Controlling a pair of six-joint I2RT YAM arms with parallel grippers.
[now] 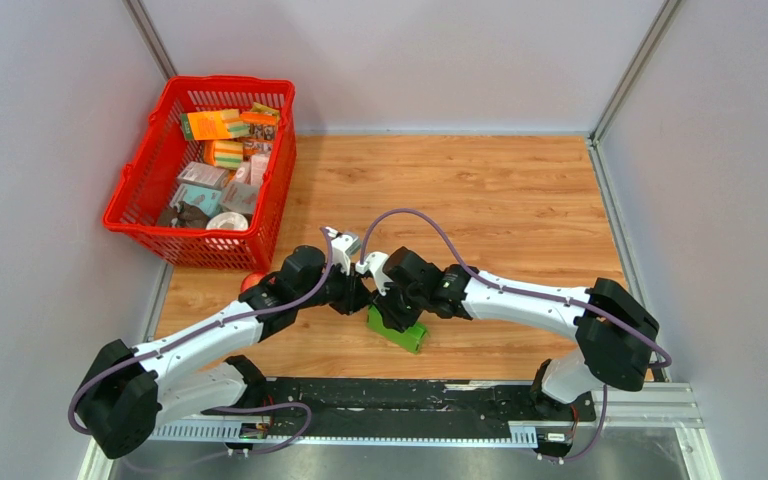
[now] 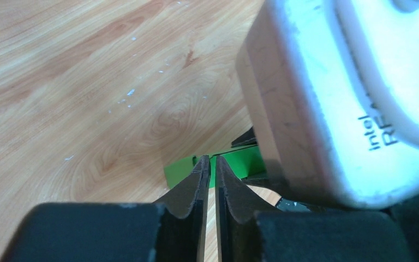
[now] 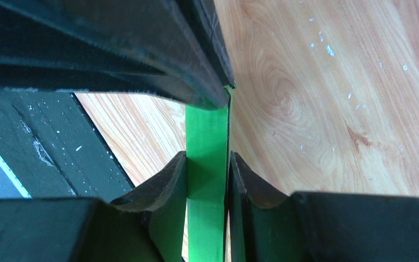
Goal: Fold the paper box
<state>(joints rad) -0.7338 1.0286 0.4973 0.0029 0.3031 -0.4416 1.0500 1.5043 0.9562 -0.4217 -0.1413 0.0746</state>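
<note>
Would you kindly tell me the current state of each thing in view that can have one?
paper box: held up off the table, one green panel pinched; how far folded is hidden.
right pincer: shut on the paper box.
left pincer: nearly closed, narrow slit, tips at the box's edge; grip unclear.
red basket: upright, holding small packages.

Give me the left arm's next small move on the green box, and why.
Probably close the left gripper fully on the paper box edge at its tips. The right gripper clamps the green card, and the left jaws stand a slit apart at that edge, so a pinch would let both arms crease it.
</note>
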